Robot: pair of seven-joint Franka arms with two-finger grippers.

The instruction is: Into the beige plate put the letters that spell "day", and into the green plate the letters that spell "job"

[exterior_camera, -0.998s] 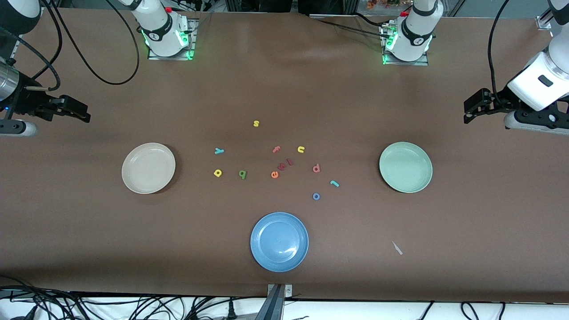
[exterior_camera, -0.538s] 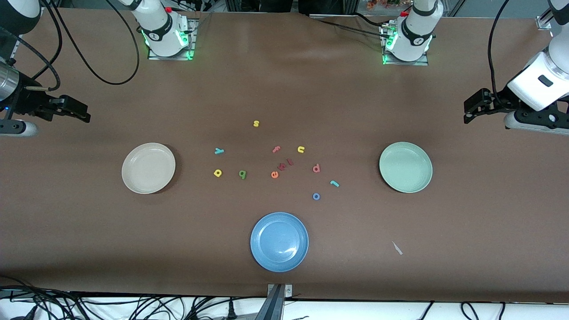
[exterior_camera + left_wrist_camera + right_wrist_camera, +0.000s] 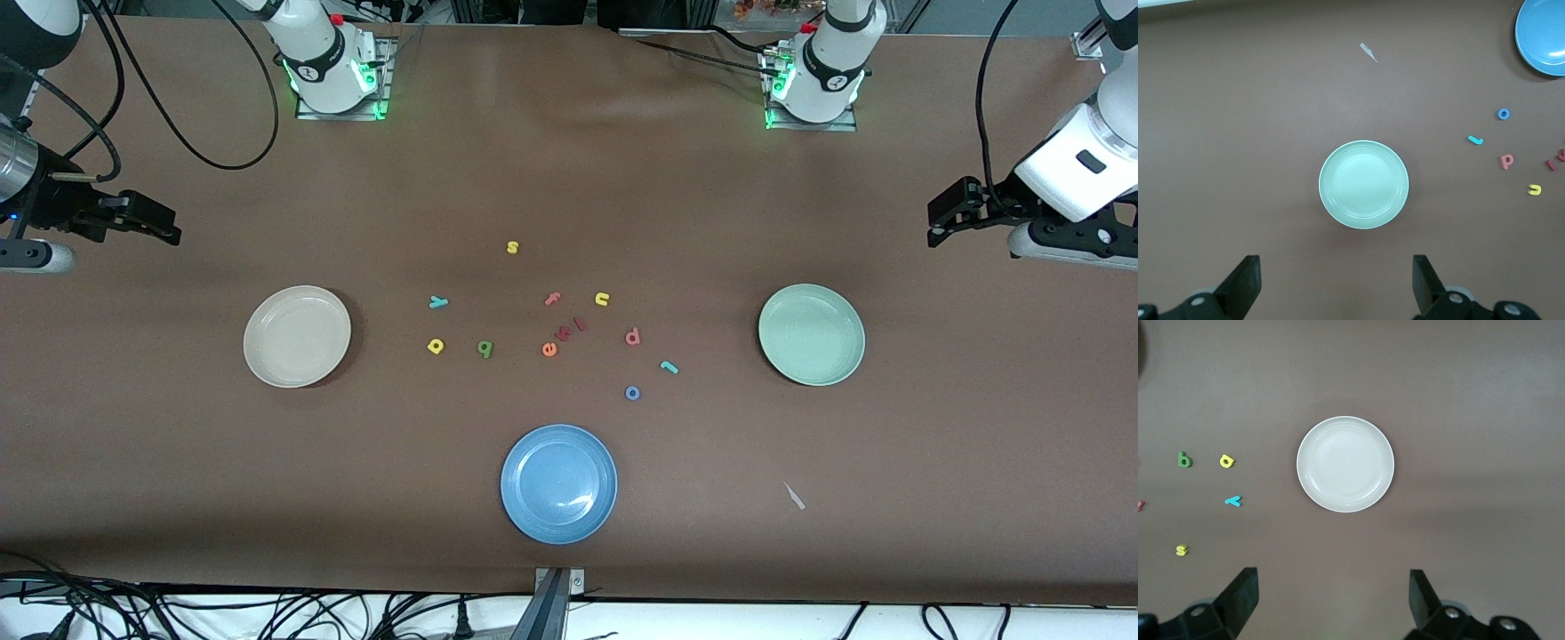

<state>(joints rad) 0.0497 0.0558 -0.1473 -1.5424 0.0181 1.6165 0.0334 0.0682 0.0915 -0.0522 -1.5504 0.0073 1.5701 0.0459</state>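
- Blue plate near the table's front edge, at mid-length, nothing in it
- Blue "o", teal "j" and pinkish-red "d" lie loose on the cloth between the table's centre and the green plate; that plate sits toward the left arm's end, holding nothing
- Yellow "a", dark green "b" and teal "y" lie between the centre and the beige plate, which sits toward the right arm's end, holding nothing
- Orange "e", pink "f", yellow "u" and, farthest, yellow "s" around the centre
- Left gripper waits over its end edge, jaws released, holding nothing
- Right gripper over its own end edge, jaws released, nothing held
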